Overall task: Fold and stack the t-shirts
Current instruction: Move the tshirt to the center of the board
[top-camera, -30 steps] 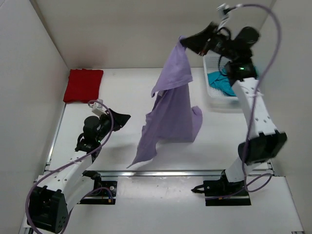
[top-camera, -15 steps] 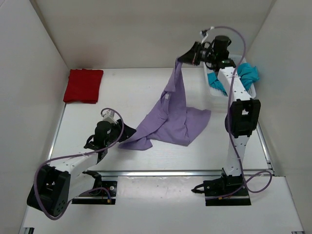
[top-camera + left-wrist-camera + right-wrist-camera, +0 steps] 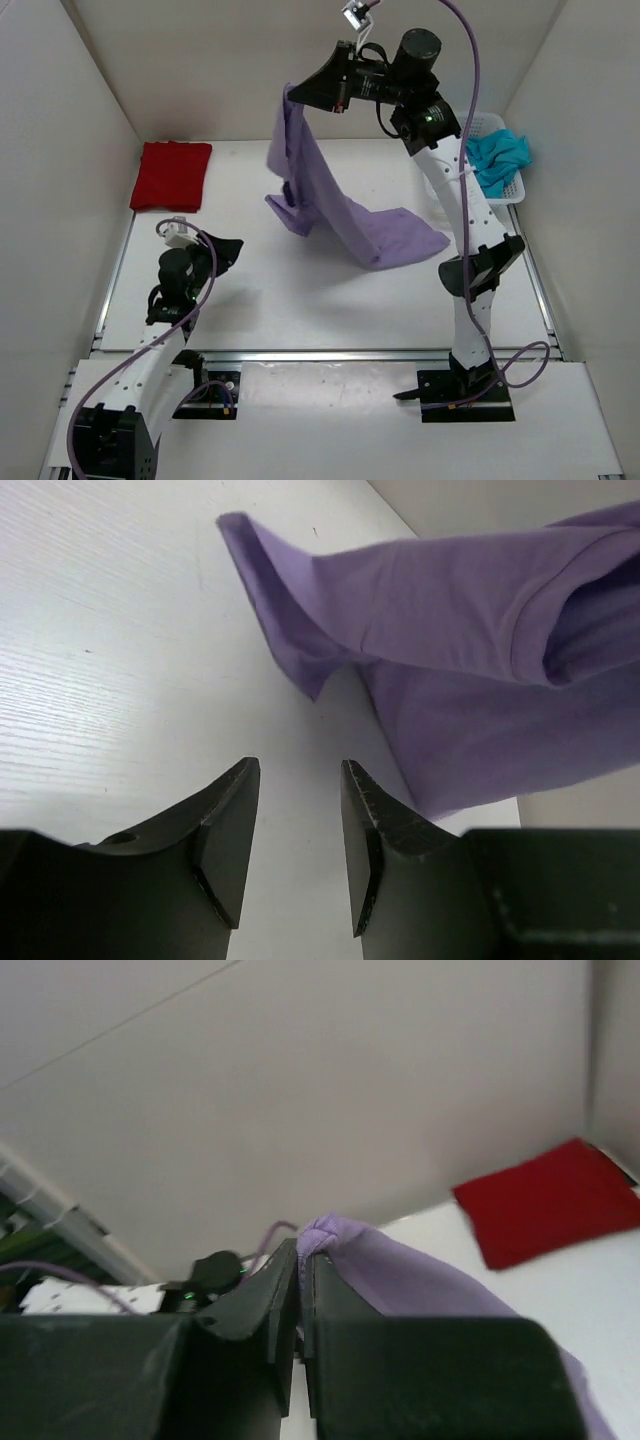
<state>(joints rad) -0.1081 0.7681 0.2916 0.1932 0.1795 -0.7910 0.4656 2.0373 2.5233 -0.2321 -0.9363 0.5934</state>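
Note:
The lavender purple t-shirt point(image 3: 318, 190) hangs from my right gripper point(image 3: 296, 94), which is shut on a bunched edge of it high above the table's middle. Its lower part drags on the table point(image 3: 400, 230). In the right wrist view the cloth point(image 3: 420, 1280) is pinched between the shut fingers point(image 3: 300, 1260). My left gripper point(image 3: 228, 248) sits low at the left, open and empty, apart from the shirt; in its wrist view the purple cloth point(image 3: 450, 630) lies ahead of the open fingertips point(image 3: 298, 780). A red t-shirt point(image 3: 171, 175) lies folded at the back left. A teal t-shirt point(image 3: 495, 158) is in the basket.
The white mesh basket point(image 3: 488, 125) stands at the back right against the wall. White walls close the table on the left, back and right. A metal rail point(image 3: 330, 352) runs along the near edge by the arm bases.
My right gripper swung left with the purple shirt, lifting most of it off the table. My left gripper drew back to the left, away from the cloth, and its jaws stand wider.

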